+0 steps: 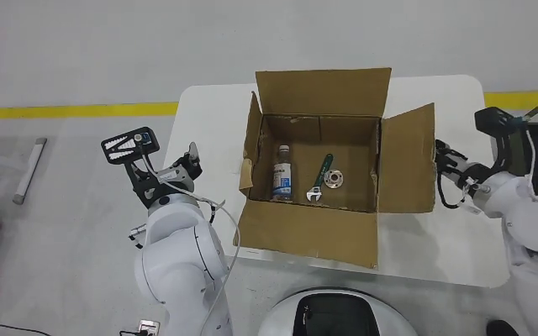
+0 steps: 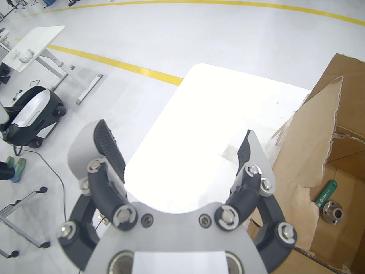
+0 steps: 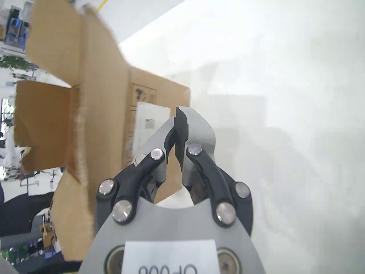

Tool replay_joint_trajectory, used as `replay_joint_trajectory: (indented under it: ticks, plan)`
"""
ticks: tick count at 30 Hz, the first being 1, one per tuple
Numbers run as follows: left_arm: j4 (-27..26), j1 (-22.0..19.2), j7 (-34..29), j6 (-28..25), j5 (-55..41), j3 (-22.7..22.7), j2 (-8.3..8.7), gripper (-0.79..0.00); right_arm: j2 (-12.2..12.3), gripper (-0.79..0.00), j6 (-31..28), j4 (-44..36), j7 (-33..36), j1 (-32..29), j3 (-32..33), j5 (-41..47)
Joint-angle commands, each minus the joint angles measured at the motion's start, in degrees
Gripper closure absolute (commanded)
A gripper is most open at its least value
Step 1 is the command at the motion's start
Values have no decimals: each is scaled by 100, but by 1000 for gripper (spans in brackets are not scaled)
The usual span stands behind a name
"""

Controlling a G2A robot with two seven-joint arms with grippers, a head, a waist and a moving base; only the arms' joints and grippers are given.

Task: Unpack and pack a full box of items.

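An open cardboard box [image 1: 324, 227] stands mid-table with its four flaps spread. On its floor lie a clear bottle [image 1: 283, 173] with a blue label, a green-handled wrench [image 1: 319, 178] and a small metal flange [image 1: 334, 179]. The wrench handle [image 2: 326, 190] and flange [image 2: 331, 213] also show past the torn flap in the left wrist view. My left gripper [image 2: 176, 141] is open and holds nothing, over the table's left edge beside the box [image 2: 310, 155]. My right gripper [image 3: 176, 128] is shut with nothing in it, just outside the box's right wall [image 3: 108, 109].
The white table [image 1: 437, 239] has bare surface to the right of the box and a narrow strip at its left [image 2: 211, 109]. A yellow floor line [image 1: 84, 110] runs behind. Another table and a wheeled base [image 2: 31, 115] stand on the floor off to the left.
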Motion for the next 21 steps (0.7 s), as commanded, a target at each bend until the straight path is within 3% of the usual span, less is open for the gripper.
replay_joint_trajectory:
  ticks: [1,5,7,14,15,16,17,18,21]
  plan:
    - [0,0,0,0,0,0,0,-785,-1,0,15,-286,81,9,-169,116]
    - [0,0,0,0,0,0,0,-785,18,0,-81,-707,408,60,-689,42]
    - [0,0,0,0,0,0,0,-785,49,0,-255,-739,666,135,-1067,-432]
    - [6,18,35,-5,-4,-6,2,-776,40,0,-218,77,1066,617,-2187,-1185]
    - [15,97,161,-16,-15,-37,9,-613,36,0,-189,161,1065,673,-2246,-1212]
    - [21,178,271,-46,26,-71,18,-323,33,0,-159,205,1048,716,-2271,-1216]
    - [25,249,360,-77,48,-86,24,-212,30,0,-129,218,1042,739,-2266,-1155]
    - [35,310,436,-107,61,-89,30,0,30,0,-87,171,996,757,-2199,-1088]
    - [95,394,655,-95,73,-49,35,0,40,0,82,-72,845,700,-1827,-774]
